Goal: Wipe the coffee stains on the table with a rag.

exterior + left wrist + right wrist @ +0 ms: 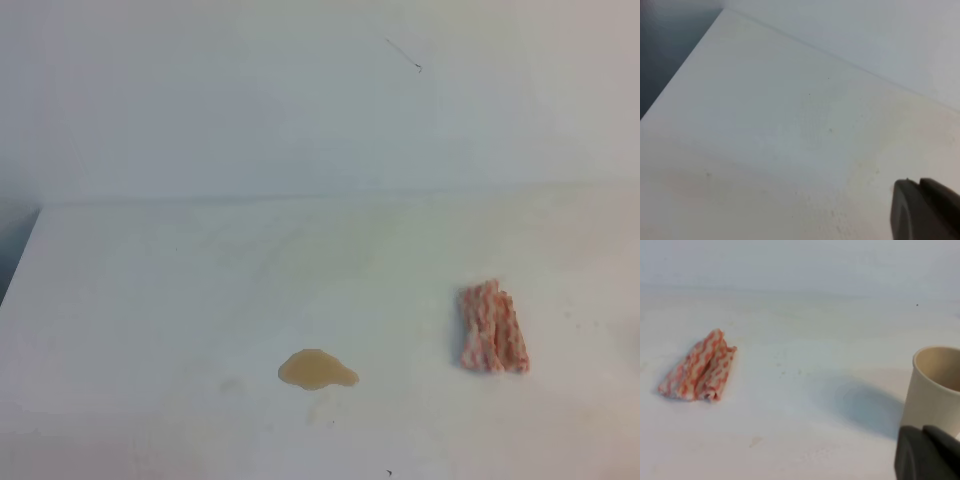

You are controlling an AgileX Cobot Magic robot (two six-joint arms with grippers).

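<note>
The coffee stain is a tan puddle on the white table, near the front middle. The pink-and-white rag lies bunched to its right, apart from it. The rag also shows at the left of the right wrist view. Neither gripper shows in the exterior view. Of my left gripper, two dark fingertips show at the lower right, over bare table. Of my right gripper, two dark fingertips show at the lower right, well right of the rag. The frames do not show whether either is open or shut.
A beige paper cup stands upright at the right of the right wrist view, just behind the fingers. The table's left edge drops to a dark floor. A white wall rises behind the table.
</note>
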